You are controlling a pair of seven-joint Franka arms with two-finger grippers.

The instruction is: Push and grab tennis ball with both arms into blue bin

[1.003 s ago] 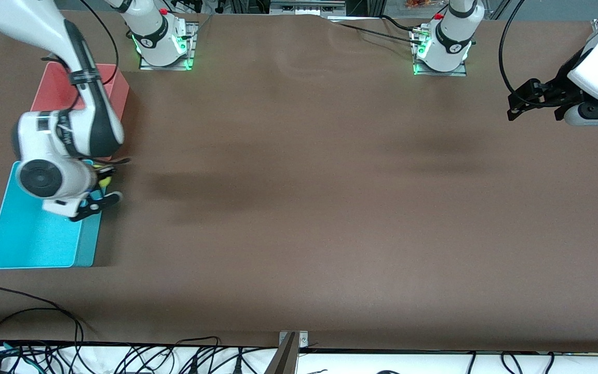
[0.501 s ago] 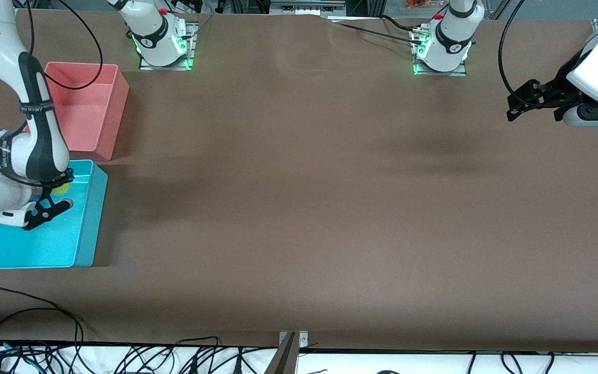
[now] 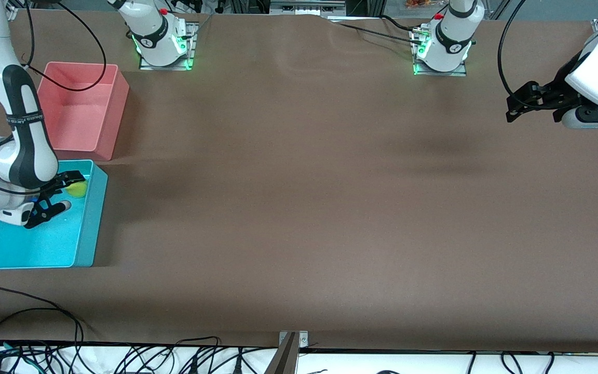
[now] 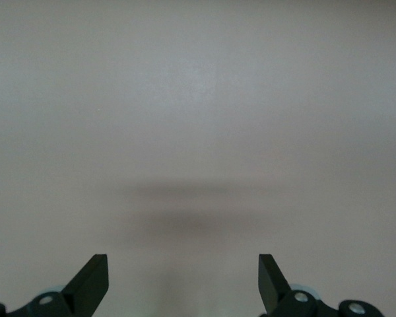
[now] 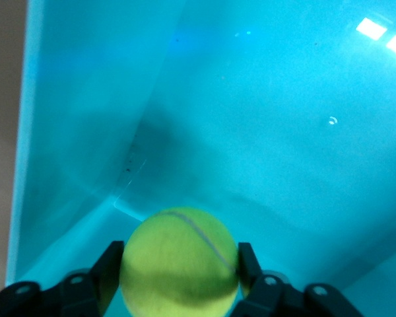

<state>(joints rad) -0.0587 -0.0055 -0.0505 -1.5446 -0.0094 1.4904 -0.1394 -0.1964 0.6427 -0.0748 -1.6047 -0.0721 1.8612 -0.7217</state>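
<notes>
Over the thin-walled cyan-blue plastic bin [image 3: 87, 228], R gripper [image 5: 178, 281] has let go of the fuzzy yellow-green tennis ball [image 5: 179, 261], prob light & springy; L gripper [image 4: 183, 281] waits wide open, empty

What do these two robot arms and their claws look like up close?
Both arms are glossy white jointed tubes with dark grey-black joint sections. Each base glows green and carries a small red button. Black cables loop beside them. The right gripper and the left gripper are black, each with two slim fingers.
</notes>
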